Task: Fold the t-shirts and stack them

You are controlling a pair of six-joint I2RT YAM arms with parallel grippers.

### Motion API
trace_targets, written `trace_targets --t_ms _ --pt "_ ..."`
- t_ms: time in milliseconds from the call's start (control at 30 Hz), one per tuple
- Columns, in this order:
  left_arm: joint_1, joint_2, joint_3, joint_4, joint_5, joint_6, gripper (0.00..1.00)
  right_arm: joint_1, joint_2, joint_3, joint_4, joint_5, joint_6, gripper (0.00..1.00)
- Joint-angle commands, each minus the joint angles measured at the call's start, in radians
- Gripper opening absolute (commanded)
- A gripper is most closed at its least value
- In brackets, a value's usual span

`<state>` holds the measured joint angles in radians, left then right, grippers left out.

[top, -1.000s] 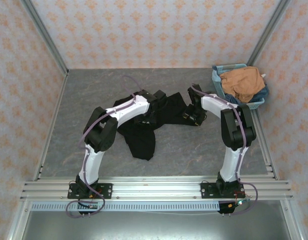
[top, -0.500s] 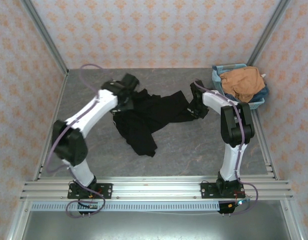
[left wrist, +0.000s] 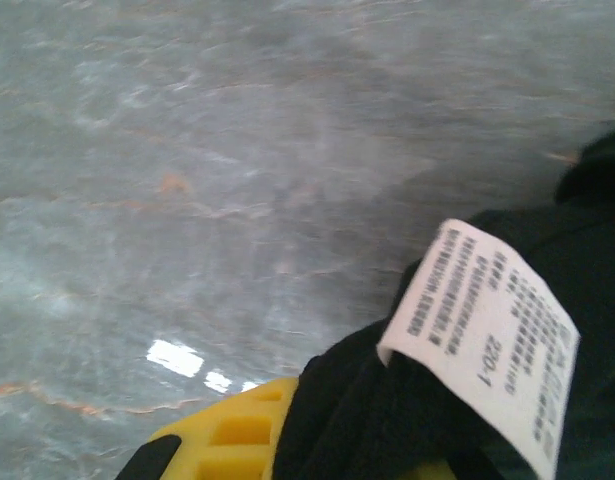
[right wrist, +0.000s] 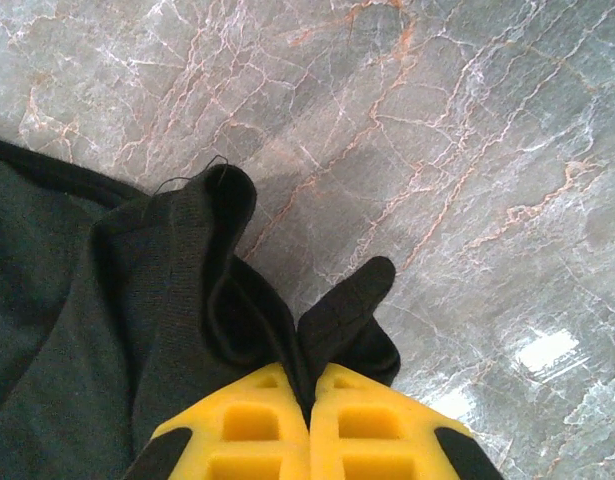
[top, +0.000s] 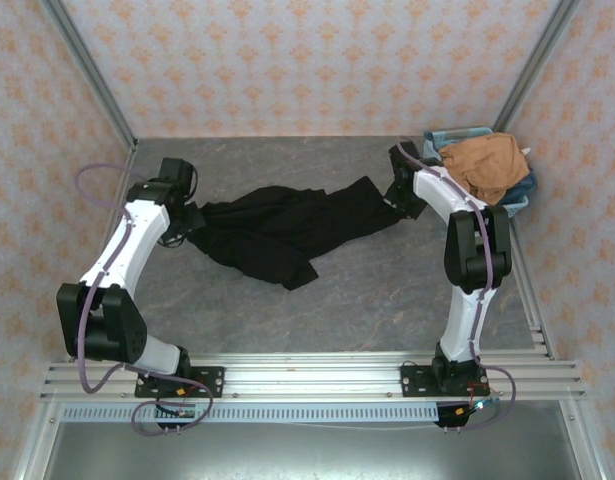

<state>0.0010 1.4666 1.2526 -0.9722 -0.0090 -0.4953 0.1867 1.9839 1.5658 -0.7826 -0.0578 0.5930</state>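
Observation:
The black t-shirt (top: 282,228) is stretched across the back of the grey table between both arms, with a loose flap hanging toward the front. My left gripper (top: 190,222) is shut on its left end; in the left wrist view black cloth (left wrist: 407,400) with a white care label (left wrist: 482,340) covers the yellow finger (left wrist: 227,435). My right gripper (top: 400,198) is shut on the right end, with a black fold (right wrist: 267,300) pinched between the yellow fingers (right wrist: 252,430). The orange-tan t-shirt (top: 484,165) lies bunched in the basket.
The light-blue plastic basket (top: 439,170) stands in the back right corner, close to my right arm. Patterned walls and metal posts enclose the table. A metal rail (top: 307,375) runs along the near edge. Bare marble surface (top: 367,290) lies in front of the shirt.
My left gripper has swung far to the left and my right gripper moved back and right, pulling the bunched black t-shirt out into a long stretched band.

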Motion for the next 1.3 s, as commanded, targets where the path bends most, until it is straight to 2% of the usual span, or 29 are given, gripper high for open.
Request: trace_targets --t_ms 0,33,67,100,167,200,333,433,500,567,667,767,967,1133,1267 --pt "0.058 0.056 -0.020 -0.044 -0.144 -0.006 0.01 -0.002 0.024 0.035 -0.051 -0.035 -0.028 0.00" --pt "0.060 0.071 -0.017 -0.054 -0.173 -0.017 0.05 0.001 0.022 0.032 -0.049 -0.044 -0.030 0.01" --pt "0.059 0.078 -0.018 -0.052 -0.180 -0.026 0.16 0.003 0.014 0.027 -0.046 -0.049 -0.032 0.07" --pt "0.053 0.072 -0.018 -0.051 -0.181 -0.032 0.33 0.003 0.005 0.024 -0.045 -0.054 -0.034 0.13" --pt "0.014 0.041 -0.010 -0.064 -0.199 -0.091 0.48 0.008 -0.014 0.016 -0.050 -0.061 -0.040 0.23" --pt "-0.024 0.025 0.002 -0.084 -0.217 -0.112 0.51 0.012 -0.025 0.011 -0.054 -0.060 -0.043 0.27" --pt "-0.239 0.003 0.080 -0.151 -0.214 -0.190 0.53 0.026 -0.081 -0.028 -0.070 -0.046 -0.044 0.46" --pt "-0.444 0.061 0.160 -0.136 -0.148 -0.207 0.52 0.031 -0.128 -0.070 -0.069 -0.039 -0.042 0.52" --pt "-0.578 0.182 0.266 -0.181 -0.140 -0.198 0.51 0.034 -0.158 -0.099 -0.065 -0.039 -0.040 0.53" --pt "-0.694 0.305 0.377 -0.242 -0.185 -0.168 0.51 0.034 -0.179 -0.118 -0.065 -0.033 -0.038 0.54" --pt "-0.812 0.483 0.509 -0.291 -0.192 -0.137 0.51 0.027 -0.212 -0.141 -0.075 -0.006 -0.031 0.57" --pt "-0.847 0.585 0.553 -0.296 -0.164 -0.154 0.51 -0.015 -0.256 -0.192 -0.054 -0.023 0.004 0.59" --pt "-0.848 0.690 0.557 -0.237 -0.105 -0.167 0.52 -0.049 -0.314 -0.226 -0.043 -0.035 0.024 0.60" --pt "-0.846 0.768 0.599 -0.248 -0.133 -0.163 0.52 -0.049 -0.327 -0.245 -0.041 -0.050 0.024 0.60" --pt "-0.840 0.790 0.564 -0.223 -0.158 -0.170 0.51 -0.049 -0.336 -0.260 -0.040 -0.053 0.021 0.60"
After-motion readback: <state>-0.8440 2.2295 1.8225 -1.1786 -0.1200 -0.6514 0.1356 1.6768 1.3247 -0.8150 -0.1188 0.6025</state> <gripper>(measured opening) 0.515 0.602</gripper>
